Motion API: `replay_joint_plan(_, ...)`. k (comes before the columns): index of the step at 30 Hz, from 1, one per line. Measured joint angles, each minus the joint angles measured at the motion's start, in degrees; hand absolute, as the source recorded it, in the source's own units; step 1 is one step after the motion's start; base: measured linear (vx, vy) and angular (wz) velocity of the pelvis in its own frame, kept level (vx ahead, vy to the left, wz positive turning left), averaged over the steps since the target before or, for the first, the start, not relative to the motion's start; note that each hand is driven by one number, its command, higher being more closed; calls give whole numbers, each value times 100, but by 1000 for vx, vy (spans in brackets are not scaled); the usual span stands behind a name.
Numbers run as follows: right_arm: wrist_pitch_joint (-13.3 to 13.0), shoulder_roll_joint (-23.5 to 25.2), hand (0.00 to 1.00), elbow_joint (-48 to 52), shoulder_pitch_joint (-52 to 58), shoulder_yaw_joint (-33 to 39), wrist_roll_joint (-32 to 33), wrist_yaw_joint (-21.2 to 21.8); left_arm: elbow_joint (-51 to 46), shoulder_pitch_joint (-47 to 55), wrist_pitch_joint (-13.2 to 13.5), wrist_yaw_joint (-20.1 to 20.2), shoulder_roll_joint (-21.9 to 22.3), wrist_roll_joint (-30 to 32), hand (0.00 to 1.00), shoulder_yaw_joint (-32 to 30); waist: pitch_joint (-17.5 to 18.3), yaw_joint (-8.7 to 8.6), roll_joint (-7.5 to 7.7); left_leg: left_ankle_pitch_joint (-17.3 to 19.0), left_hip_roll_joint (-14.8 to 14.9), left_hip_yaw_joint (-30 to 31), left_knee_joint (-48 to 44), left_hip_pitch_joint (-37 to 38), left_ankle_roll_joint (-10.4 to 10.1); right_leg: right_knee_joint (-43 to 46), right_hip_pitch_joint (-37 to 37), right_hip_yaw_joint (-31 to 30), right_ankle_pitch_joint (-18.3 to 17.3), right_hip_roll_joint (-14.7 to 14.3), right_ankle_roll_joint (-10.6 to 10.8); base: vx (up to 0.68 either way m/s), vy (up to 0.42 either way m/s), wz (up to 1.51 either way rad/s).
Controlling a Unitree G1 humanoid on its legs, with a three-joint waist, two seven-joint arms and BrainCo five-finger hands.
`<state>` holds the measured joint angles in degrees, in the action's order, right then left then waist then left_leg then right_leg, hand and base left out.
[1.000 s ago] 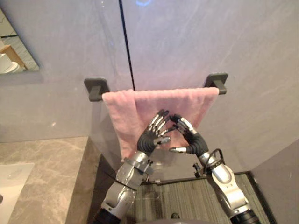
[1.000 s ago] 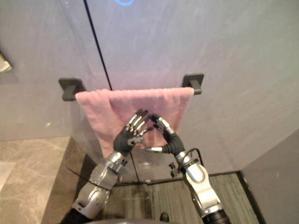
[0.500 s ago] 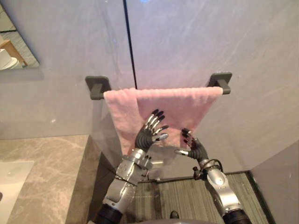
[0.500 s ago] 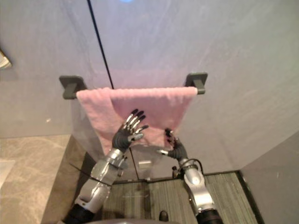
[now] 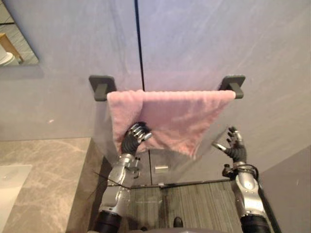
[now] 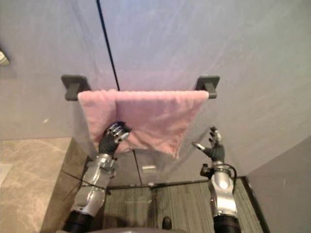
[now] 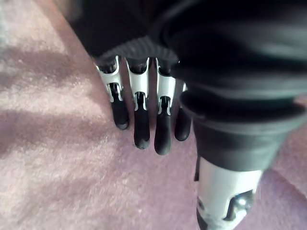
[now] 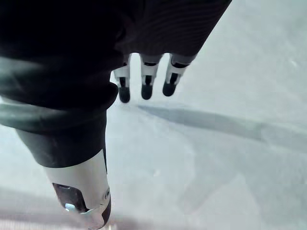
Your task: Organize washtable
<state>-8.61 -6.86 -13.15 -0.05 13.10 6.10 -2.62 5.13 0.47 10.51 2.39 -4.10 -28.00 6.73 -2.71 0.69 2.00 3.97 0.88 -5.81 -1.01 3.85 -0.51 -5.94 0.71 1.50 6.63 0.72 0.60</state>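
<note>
**Pink towel (image 5: 170,116) draped over the wall rail, left robot hand against it**

Nearest lay a strip of striped grey floor (image 5: 194,206) at the foot of the wall. To the left of it was the marble table (image 5: 48,174), whose right edge ran up toward the wall.

Above the floor, the left robot hand (image 5: 133,138) was raised to the towel's lower left part. Its fingers (image 7: 144,139) were straight and close together, their dark tips laid flat on the pink pile, not pinching the cloth. The right robot hand (image 5: 236,149) stood upright near the towel's lowest hanging corner but clear of it. Its fingers (image 8: 146,91) were straight, with the thumb spread to the side, and it held nothing, with bare wall beyond them.

The towel hung from the towel rail (image 5: 234,87) and covered it from the dark left bracket (image 5: 102,87) almost to the right end. A fold ran down near the left end. The hem slanted, hanging lowest toward the right.

Behind it all rose the pale grey wall (image 5: 204,39), split by a dark vertical seam (image 5: 139,43) above the rail's left part. The corner of a mirror (image 5: 14,48) sat at the far left.
</note>
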Motion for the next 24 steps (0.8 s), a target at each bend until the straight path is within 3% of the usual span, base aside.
replay_joint_plan(8,-11,38,0,118,247,854,1,-226,169,442,-1,-2,4,175,0,-544,-13,4,-9,0,1,83,6,-2,0,-2,22,45,0,-1,-1,-7,3,3)
replay_joint_plan(15,-8,305,0,35,819,941,-255,-214,705,979,-17,68,10,745,0,-711,-93,-28,-42,-1,2,85,36,63,-4,-1,78,116,-10,1,13,-23,12,2)
replay_joint_plan(24,50,604,0,-1518,1489,592,-738,-78,2473,1556,-245,131,60,1838,0,-697,-174,11,-78,18,19,-59,151,203,-37,18,193,89,-110,-2,70,-11,5,-2)
